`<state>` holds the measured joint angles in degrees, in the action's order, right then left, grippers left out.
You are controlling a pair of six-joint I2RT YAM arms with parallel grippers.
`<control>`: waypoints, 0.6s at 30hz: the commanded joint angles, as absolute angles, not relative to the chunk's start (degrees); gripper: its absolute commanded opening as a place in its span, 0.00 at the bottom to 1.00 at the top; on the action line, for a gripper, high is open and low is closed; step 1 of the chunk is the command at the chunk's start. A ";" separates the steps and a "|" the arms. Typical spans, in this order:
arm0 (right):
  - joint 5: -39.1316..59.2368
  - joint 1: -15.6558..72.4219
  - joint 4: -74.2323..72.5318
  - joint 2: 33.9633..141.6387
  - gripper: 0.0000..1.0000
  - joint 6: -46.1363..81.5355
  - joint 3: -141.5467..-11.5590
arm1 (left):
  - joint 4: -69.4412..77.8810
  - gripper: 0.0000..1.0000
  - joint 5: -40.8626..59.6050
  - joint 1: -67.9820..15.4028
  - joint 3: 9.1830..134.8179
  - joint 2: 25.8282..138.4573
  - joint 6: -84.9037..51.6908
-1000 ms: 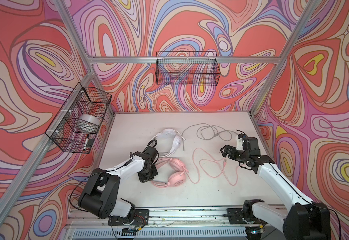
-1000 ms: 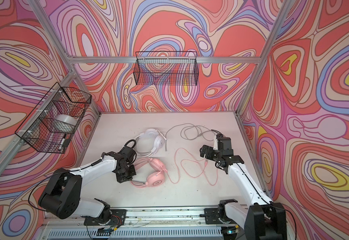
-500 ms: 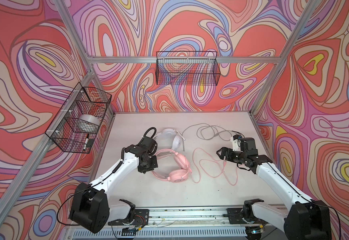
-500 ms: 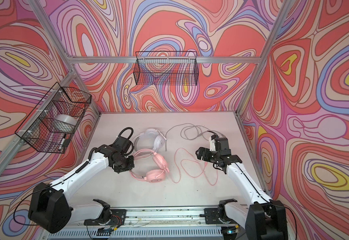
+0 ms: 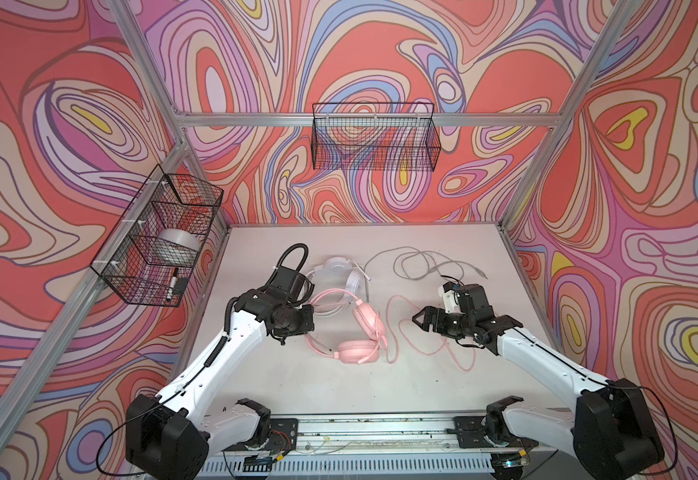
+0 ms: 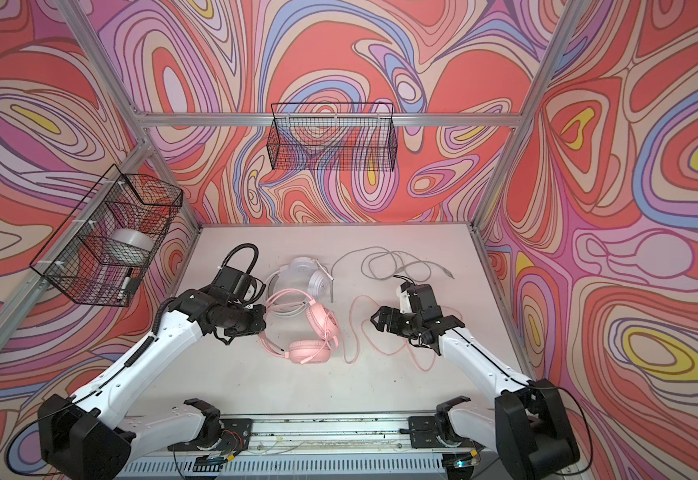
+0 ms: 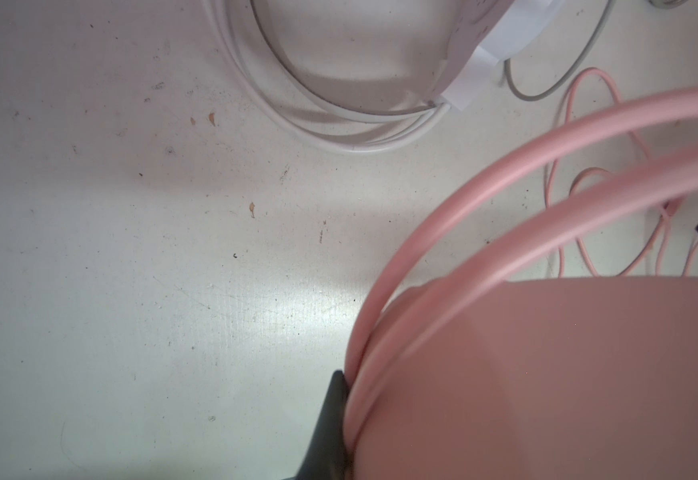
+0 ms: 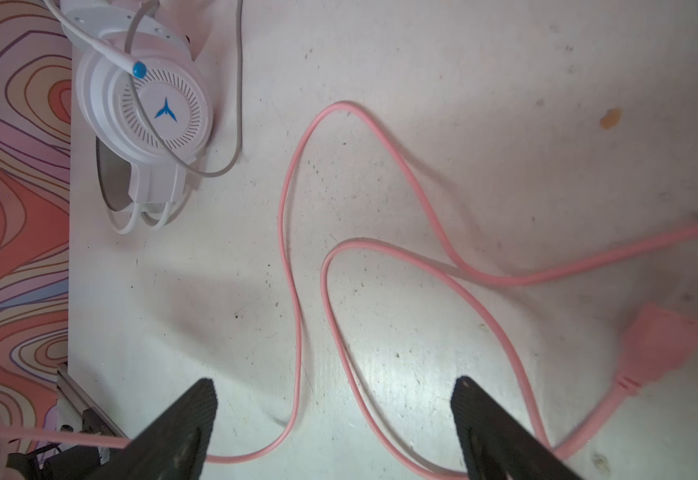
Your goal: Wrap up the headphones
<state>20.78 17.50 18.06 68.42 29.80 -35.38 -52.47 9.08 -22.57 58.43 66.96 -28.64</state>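
The pale pink headphones (image 5: 360, 349) (image 6: 312, 351) hang over mid-table in both top views. My left gripper (image 5: 306, 323) (image 6: 261, 323) is shut on their headband. The left wrist view shows the pink band rods (image 7: 505, 166), with one black finger (image 7: 330, 424) pressed against them. The white headphones (image 5: 339, 272) (image 6: 306, 275) (image 8: 147, 108) lie just behind, their grey cable (image 5: 422, 266) (image 6: 389, 266) looped toward the back. My right gripper (image 5: 424, 322) (image 6: 377, 323) (image 8: 335, 388) hovers open over loops of the pink cable (image 5: 397, 332) (image 8: 293, 257), touching nothing.
The pink cable's plug (image 8: 659, 345) lies on the table beside my right gripper. A wire basket (image 5: 160, 241) on the left wall holds a tape roll (image 5: 179, 245) and a marker. Another wire basket (image 5: 374, 141) hangs on the back wall.
My left arm has risen, lifting the pink headphones by the band and turning them. My right gripper has moved slightly left over the pink cable, still open.
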 commanded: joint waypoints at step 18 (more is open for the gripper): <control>23.72 22.65 8.39 78.42 0.86 29.83 -39.84 | -50.81 0.00 19.08 -20.71 67.25 66.47 -28.22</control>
